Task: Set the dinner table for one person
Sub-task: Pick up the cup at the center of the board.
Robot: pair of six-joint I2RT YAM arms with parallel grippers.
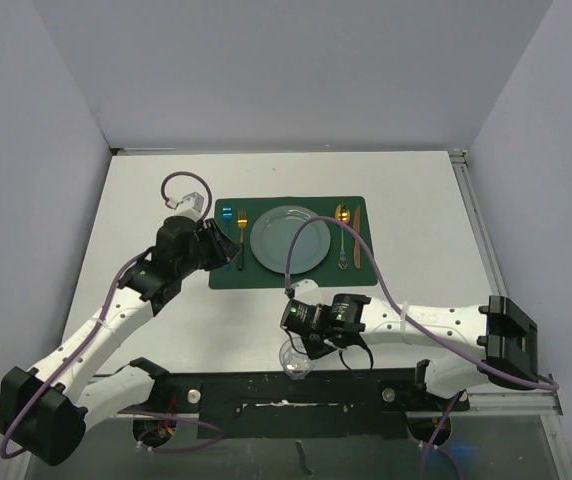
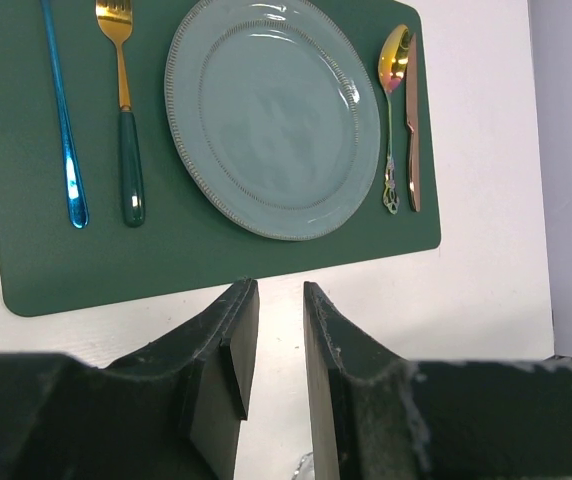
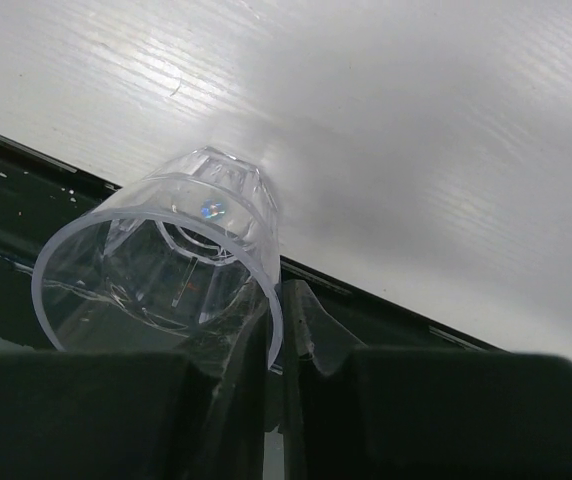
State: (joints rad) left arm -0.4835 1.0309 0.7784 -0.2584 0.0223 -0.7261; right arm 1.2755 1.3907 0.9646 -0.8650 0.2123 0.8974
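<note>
**Glass in hand, probably the last piece of the place setting**

The right gripper (image 3: 284,330) is pinched tight on the rim wall of a clear glass (image 3: 166,270), low by the near edge of the dinner table (image 1: 416,200), about midway along it. The placemat (image 1: 266,275), toward the far edge, bears a plate (image 1: 288,240), fork (image 1: 242,235), spoon (image 1: 343,235) and knife (image 1: 358,240). The left gripper (image 2: 278,330) hangs over the mat's left side, jaws a narrow slit apart, holding nothing. The next move likely calls for carrying the glass toward the mat's far right corner and setting it upright, clear of the knife.
</note>
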